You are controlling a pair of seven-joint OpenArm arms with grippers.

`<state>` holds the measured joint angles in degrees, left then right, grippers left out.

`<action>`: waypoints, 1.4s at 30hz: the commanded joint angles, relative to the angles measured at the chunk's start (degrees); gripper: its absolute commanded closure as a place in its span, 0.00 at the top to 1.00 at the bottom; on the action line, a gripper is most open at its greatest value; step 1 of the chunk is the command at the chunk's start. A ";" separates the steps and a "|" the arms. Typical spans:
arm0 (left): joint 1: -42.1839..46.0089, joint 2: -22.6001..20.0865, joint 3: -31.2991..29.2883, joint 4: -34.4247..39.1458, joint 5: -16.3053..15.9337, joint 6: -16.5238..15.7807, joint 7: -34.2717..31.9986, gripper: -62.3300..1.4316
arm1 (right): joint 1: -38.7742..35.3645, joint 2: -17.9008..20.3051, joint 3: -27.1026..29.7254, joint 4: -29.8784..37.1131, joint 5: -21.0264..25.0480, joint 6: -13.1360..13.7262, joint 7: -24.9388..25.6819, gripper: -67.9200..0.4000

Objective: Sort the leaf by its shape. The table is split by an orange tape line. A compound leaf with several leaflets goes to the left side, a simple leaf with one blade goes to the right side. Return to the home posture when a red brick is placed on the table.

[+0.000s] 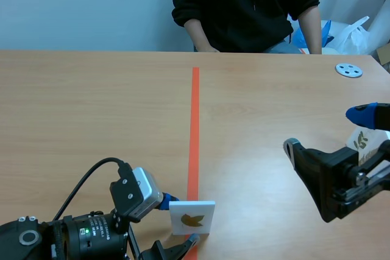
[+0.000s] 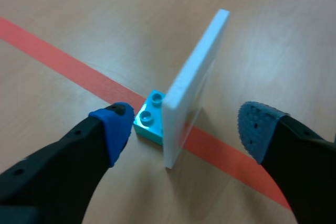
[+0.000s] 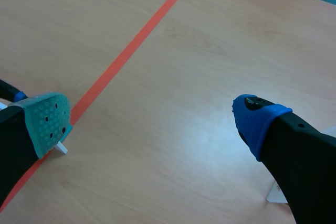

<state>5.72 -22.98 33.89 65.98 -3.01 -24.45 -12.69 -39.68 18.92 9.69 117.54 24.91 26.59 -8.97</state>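
A white card [image 1: 192, 217] with a yellow-brown leaf picture stands upright on the orange tape line [image 1: 195, 132] near the table's front. In the left wrist view the card [image 2: 194, 85] is edge-on, held up by a small teal brick [image 2: 149, 121]. My left gripper [image 1: 178, 223] is open around it [image 2: 184, 129], one finger on each side with a gap to the card. My right gripper [image 1: 329, 131] hangs open over the right half, nothing between its fingers [image 3: 152, 121]. A second white card [image 1: 362, 140] with a green leaf stands just behind it.
A person in a dark top [image 1: 244, 4] sits across the table, forearms at the far edge. A grey round disc [image 1: 348, 70] lies at the far right. Bare wood [image 1: 91, 108] spreads left of the line.
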 commanded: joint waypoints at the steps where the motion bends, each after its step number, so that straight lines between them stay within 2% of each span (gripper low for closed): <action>1: -0.35 0.42 0.68 0.61 -0.55 -0.09 -1.05 0.58 | 0.66 0.92 0.55 0.92 0.59 -0.20 1.40 0.95; 5: -0.37 0.44 1.31 0.61 -0.55 1.64 -1.05 0.41 | 0.66 0.92 0.55 0.92 0.59 -0.20 1.44 0.95; 13: -0.35 0.44 1.40 0.61 -0.57 2.91 -1.05 0.19 | 0.66 0.92 0.55 0.92 0.59 -0.20 1.84 0.95; 15: -0.35 0.44 1.42 0.61 -0.57 2.91 -1.05 0.15 | 0.66 0.92 0.55 0.92 0.59 -0.20 1.84 0.95; 18: -0.35 0.42 1.42 0.61 -0.59 2.91 -1.05 0.15 | 0.66 0.92 0.55 0.92 0.59 -0.20 1.86 0.95; 21: -0.35 0.39 1.42 0.81 -0.63 2.80 -1.05 0.08 | 0.66 0.92 0.55 0.92 0.59 -0.20 1.86 0.95; 23: -0.33 0.39 1.42 1.25 -0.92 2.27 -0.98 0.09 | 0.66 0.92 0.55 0.92 0.59 -0.20 1.86 0.95; 25: -0.13 0.17 1.40 2.84 -2.47 1.22 -0.79 0.09 | 0.66 0.92 0.55 0.92 0.59 -0.20 1.86 0.95; 28: 0.33 -0.09 1.22 6.95 -5.35 1.14 0.57 0.09 | 0.66 0.92 0.55 0.92 0.59 -0.22 1.86 0.95; 32: 0.50 -0.07 -0.92 12.15 -7.61 1.14 4.00 0.09 | 0.66 0.92 0.59 0.92 0.57 -0.22 1.86 0.95; 37: 0.94 -0.07 -7.08 16.33 -12.22 1.20 9.31 0.09 | 0.66 0.90 0.92 0.92 0.57 -0.22 1.86 0.95; 42: 0.94 -1.27 -14.51 16.61 -17.49 1.20 12.44 0.09 | 0.66 0.90 1.31 0.92 0.59 -0.22 1.88 0.95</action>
<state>6.52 -23.40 19.59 82.61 -19.11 -23.11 0.54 -39.68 18.92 9.72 117.54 24.91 26.59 -7.94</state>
